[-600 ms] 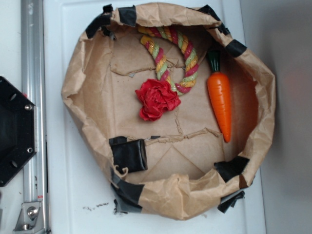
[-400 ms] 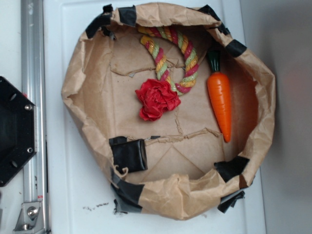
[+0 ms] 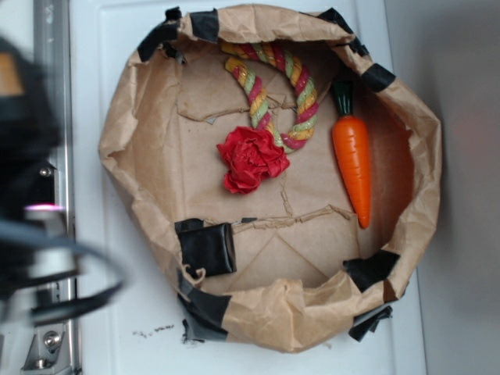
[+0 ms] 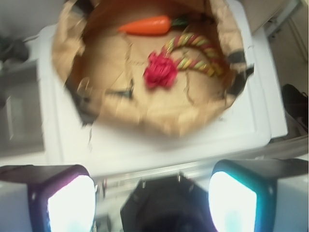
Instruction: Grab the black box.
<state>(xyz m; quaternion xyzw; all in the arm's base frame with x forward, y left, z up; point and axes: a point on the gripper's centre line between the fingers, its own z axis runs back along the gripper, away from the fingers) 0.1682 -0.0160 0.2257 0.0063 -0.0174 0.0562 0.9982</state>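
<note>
Claw point(image 4: 152, 203) fingers are spread wide, ready to fit around the black box point(image 3: 208, 248), which sits well ahead inside the paper nest point(image 3: 141, 187).

The wrist view is blurred. The gripper point(image 4: 152, 203) stands spread at 6 o'clock, nothing between its fingers point(image 4: 70, 203). Toward 12 o'clock a brown paper basin point(image 4: 159, 121) holds a carrot point(image 4: 145, 25), a red fabric flower point(image 4: 161, 70) and a striped rope ring point(image 4: 195, 50).
</note>
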